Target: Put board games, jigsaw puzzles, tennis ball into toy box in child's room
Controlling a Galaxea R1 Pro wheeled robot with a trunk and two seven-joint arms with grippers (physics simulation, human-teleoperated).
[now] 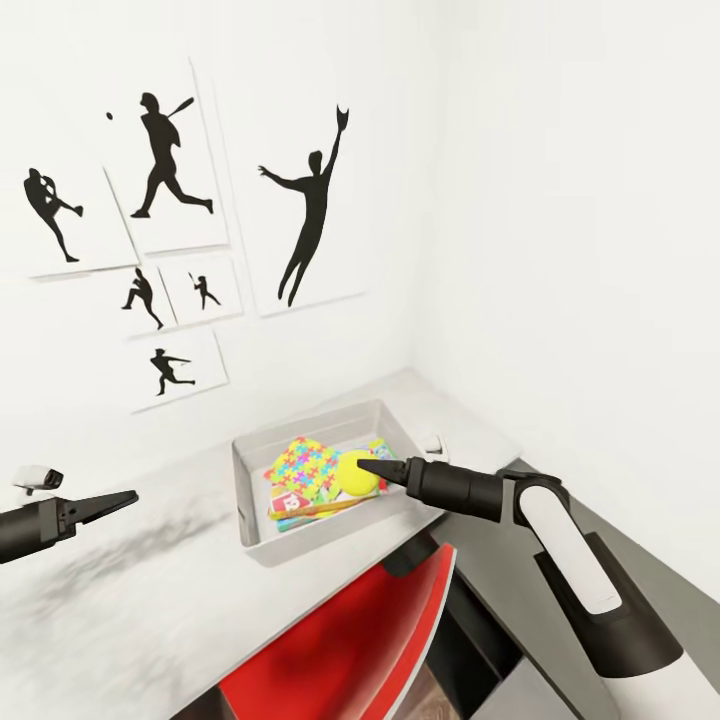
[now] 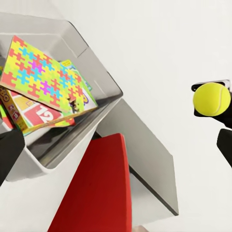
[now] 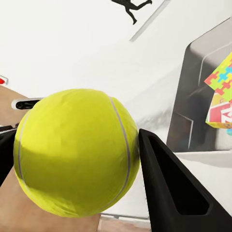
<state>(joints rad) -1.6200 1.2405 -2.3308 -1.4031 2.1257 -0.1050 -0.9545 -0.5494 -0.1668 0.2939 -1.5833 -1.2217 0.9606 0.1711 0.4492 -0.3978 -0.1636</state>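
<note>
The tennis ball [image 1: 350, 474] is yellow-green and hangs in the air well clear of the toy box [image 1: 255, 480], with my right gripper [image 1: 366, 468] shut on it. Close up, the tennis ball [image 3: 77, 152] sits between two black fingers [image 3: 169, 193]. The toy box [image 2: 104, 79] is a grey tray on the white table [image 1: 130, 580]. A jigsaw puzzle [image 1: 305, 465] lies on top of stacked board games [image 1: 300, 508] inside it. That jigsaw puzzle [image 2: 43, 72] covers a game box [image 2: 36, 115] printed with a 12. My left gripper [image 1: 122, 499] hovers open over the table, left of the box.
A red chair [image 1: 350, 640] stands tucked under the table's front edge, just below the toy box. Black athlete pictures [image 1: 170, 160] hang on the white wall behind. A small white object [image 1: 432, 442] shows to the right of the box. Open table surface lies under my left gripper.
</note>
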